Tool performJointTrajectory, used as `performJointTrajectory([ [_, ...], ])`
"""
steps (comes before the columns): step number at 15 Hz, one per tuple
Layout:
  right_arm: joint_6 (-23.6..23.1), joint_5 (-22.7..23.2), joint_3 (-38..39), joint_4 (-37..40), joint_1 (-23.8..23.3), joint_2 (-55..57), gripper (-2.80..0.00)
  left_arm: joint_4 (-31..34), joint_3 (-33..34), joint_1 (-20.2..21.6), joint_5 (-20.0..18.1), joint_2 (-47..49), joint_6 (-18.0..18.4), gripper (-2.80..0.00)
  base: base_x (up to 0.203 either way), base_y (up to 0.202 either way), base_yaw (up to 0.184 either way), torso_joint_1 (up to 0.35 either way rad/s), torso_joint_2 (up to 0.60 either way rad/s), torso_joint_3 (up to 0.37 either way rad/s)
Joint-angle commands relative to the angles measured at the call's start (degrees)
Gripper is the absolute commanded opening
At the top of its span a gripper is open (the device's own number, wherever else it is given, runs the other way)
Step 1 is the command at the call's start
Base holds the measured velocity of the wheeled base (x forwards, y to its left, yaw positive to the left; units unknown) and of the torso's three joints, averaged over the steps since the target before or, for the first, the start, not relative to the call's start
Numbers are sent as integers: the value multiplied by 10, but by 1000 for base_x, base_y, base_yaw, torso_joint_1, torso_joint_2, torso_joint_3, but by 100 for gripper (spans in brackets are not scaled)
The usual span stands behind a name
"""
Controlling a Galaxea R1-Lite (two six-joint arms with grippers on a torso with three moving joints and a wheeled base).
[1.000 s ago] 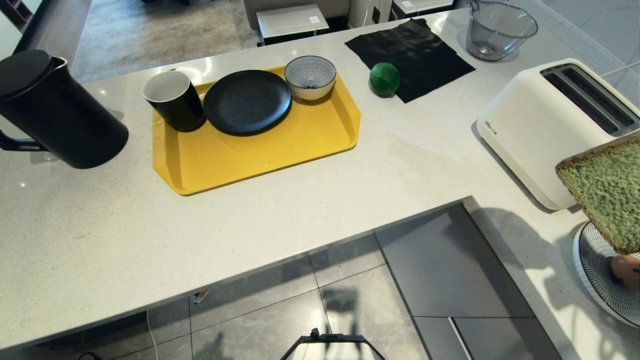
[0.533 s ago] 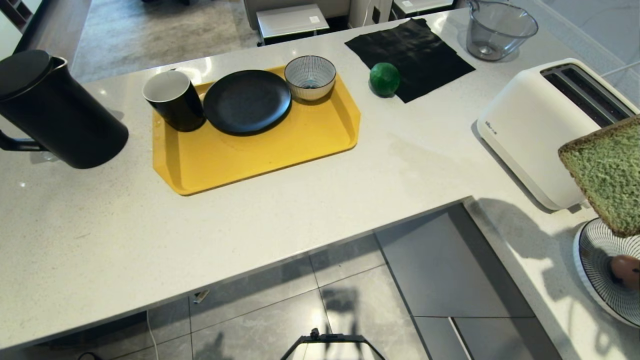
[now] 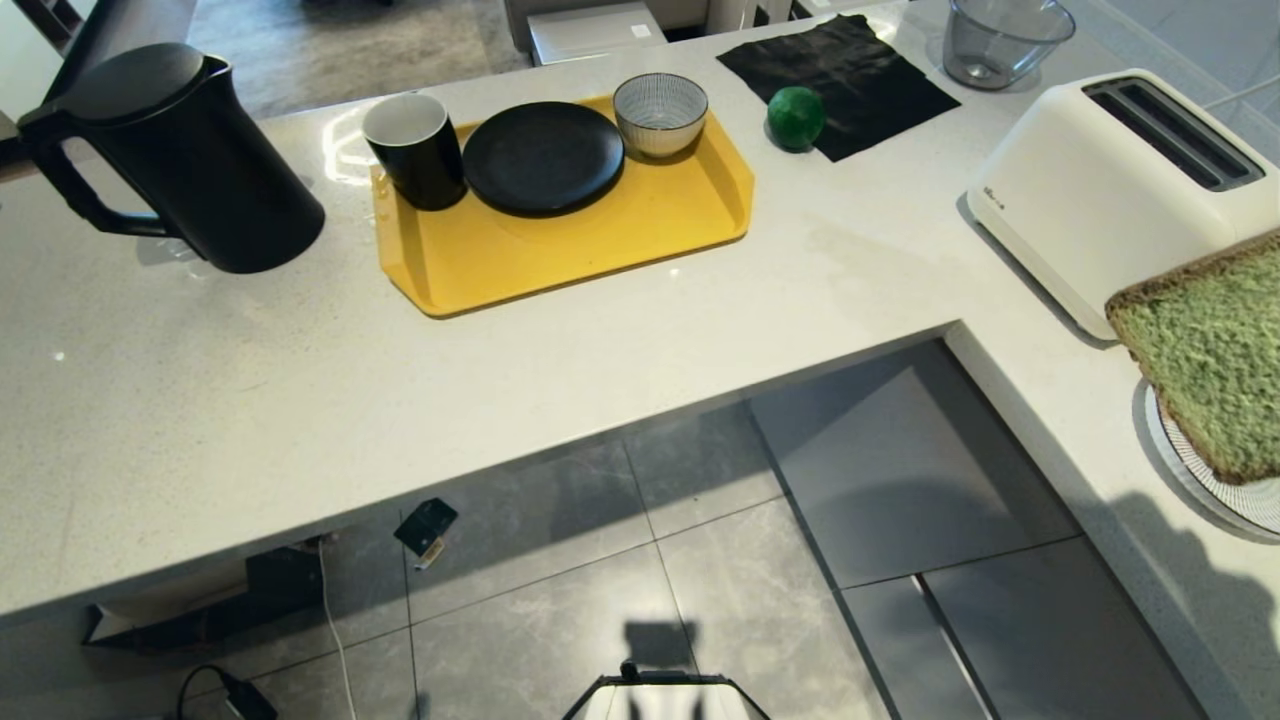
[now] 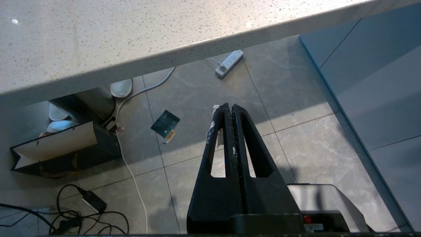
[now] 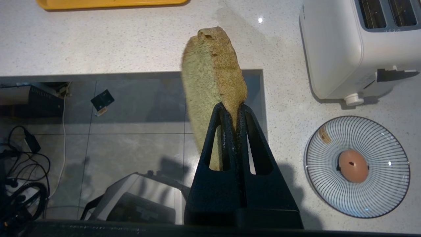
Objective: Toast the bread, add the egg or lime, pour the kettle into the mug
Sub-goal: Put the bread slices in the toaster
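Observation:
My right gripper (image 5: 233,107) is shut on one corner of the bread (image 5: 212,79), holding the slice on edge above the counter's inner corner. In the head view the bread (image 3: 1210,360) hangs at the right edge, just in front of the white toaster (image 3: 1110,190). The egg (image 5: 353,166) lies on a striped plate (image 5: 388,197) beside the toaster (image 5: 335,49). The lime (image 3: 796,117) rests by a black cloth. Far left stands the kettle (image 3: 190,165), and the mug (image 3: 415,150) is on the tray. My left gripper (image 4: 229,107) is shut and empty, parked over the floor.
A yellow tray (image 3: 600,250) carries a black plate (image 3: 543,157) and a striped bowl (image 3: 660,112). A black cloth (image 3: 840,65) and a glass jug (image 3: 1000,40) sit at the back right. The counter is L-shaped, with tiled floor inside its corner (image 3: 950,325).
The whole head view has shifted, so the camera moved: more floor shows and the counter items sit higher. The bread stays at the right edge and now covers the egg there.

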Motion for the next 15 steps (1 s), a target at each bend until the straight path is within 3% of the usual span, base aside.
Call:
performJointTrajectory([
  [1,0,0,1,1,1,0,-280,-1,9,0,0,0,0,-280,0,0,0,0,0,0],
  [15,9,3,2,2,1,4,-280,-1,9,0,0,0,0,-280,0,0,0,0,0,0],
])
